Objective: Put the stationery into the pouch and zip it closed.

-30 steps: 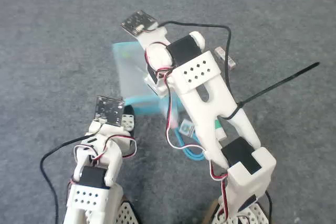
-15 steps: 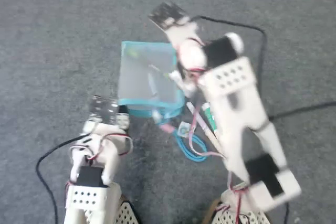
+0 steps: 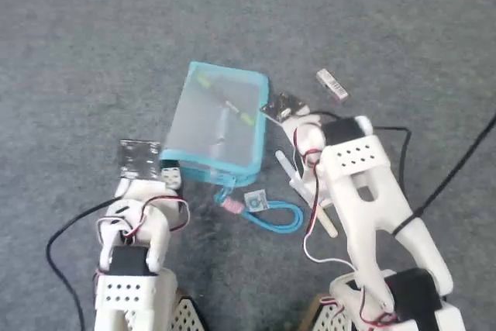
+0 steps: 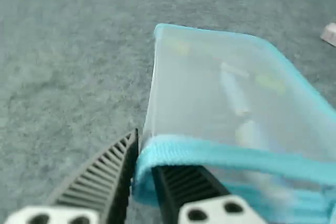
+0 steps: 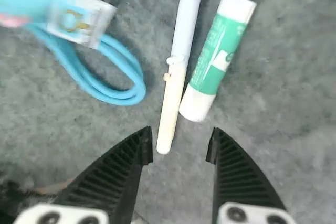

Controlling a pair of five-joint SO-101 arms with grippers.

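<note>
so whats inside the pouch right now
Through the clear wall of the pouch: a pale stick-like item and yellow-green bits, too blurred to identify. Anything beneath them is hidden. The pen and glue stick lie outside it.

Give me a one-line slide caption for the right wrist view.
Right pincer open over a white pen and green-and-white glue stick side by side on grey carpet.

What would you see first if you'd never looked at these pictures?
The see-through pouch with its bright blue edge, mid-table, its corner pinched by the left end effector. Next, the right end effector, open above a white pen and a green-and-white tube lying side by side.
</note>
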